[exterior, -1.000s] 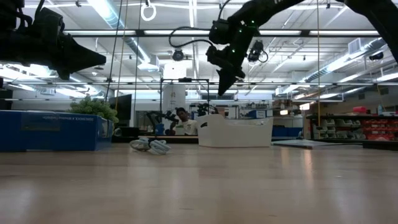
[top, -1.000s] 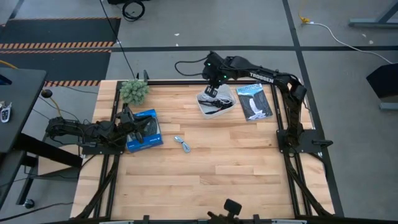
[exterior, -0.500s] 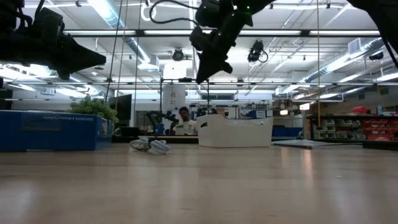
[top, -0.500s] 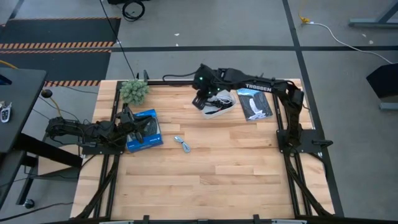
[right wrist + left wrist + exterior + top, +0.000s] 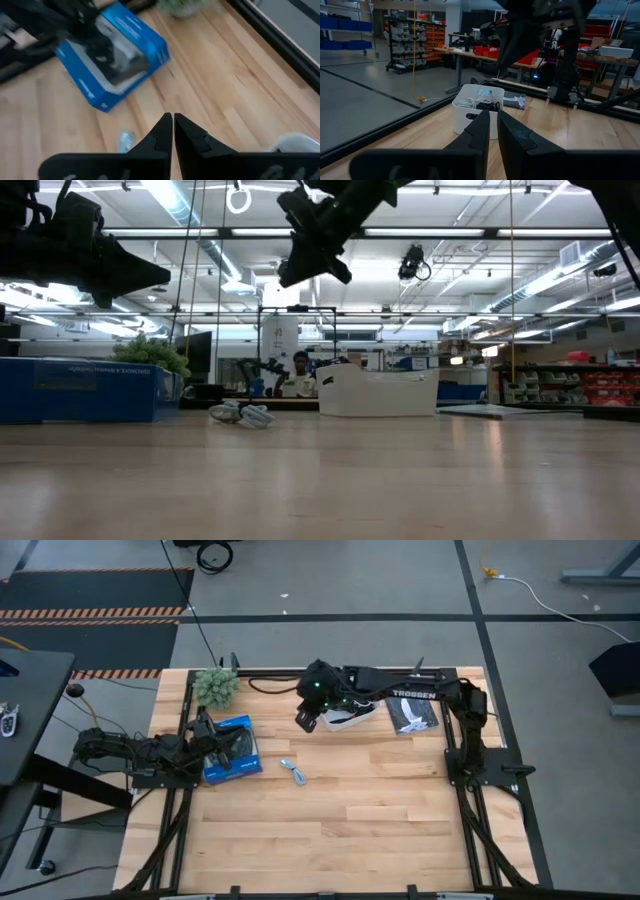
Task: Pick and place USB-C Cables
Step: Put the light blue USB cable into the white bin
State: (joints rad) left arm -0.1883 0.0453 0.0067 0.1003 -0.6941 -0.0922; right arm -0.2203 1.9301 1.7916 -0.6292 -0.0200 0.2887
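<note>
Right gripper (image 5: 307, 720): raised above the wooden counter (image 5: 380, 810), beside the white plastic tray (image 5: 352, 715); fingers pressed together, empty. Left gripper (image 5: 210, 732): over the blue box (image 5: 232, 750), fingers together. Pale bundled USB-C cable (image 5: 294, 772): on counter; dark cables (image 5: 487, 106) in tray.

1. A blue box (image 5: 232, 750) with a black picture on its top lies near the table's left edge, about halfway along it.
2. A small green plant (image 5: 216, 686) stands at the far left corner of the wooden table (image 5: 380, 830).
3. A white tray (image 5: 352, 712) sits near the far edge, around the middle of it.
4. A flat black-and-blue packet (image 5: 410, 712) lies just beside the tray, toward the far right corner.
5. In the low view a person (image 5: 298, 376) shows in the room beyond the table, among shelving and workbenches.
</note>
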